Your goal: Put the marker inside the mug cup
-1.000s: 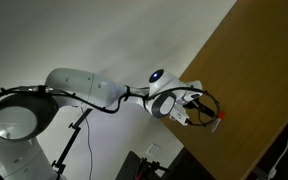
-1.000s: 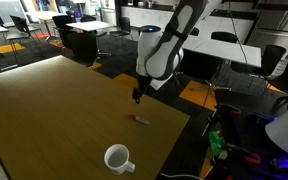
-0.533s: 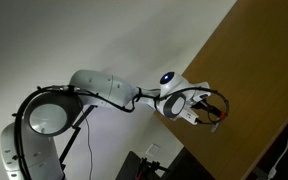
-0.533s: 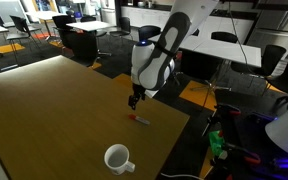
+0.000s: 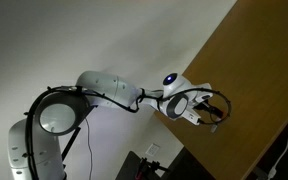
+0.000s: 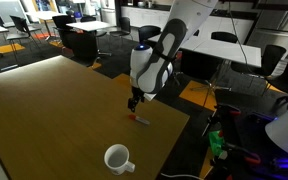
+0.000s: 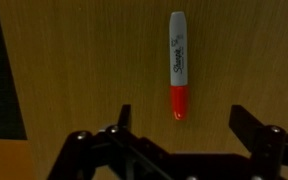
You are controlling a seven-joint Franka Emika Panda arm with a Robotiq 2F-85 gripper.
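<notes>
The gripper (image 6: 134,101), fingers spread wide, has dropped closer over the marker (image 7: 178,65) on the table (image 6: 44,110); a grasp looks imminent, with the mug (image 6: 118,158) waiting nearby.

The white arm (image 5: 104,90) stretches toward the brown wooden table (image 5: 269,60), its pincer (image 5: 216,112) near the table's edge.

The white arm (image 6: 162,45) slants down from the far right, elbow high, and its wrist (image 6: 144,72) points straight downward. In the wrist view the jaws stand wide apart, with one dark finger (image 7: 246,122) at the right and its twin at the left, and nothing gripped between them.
</notes>
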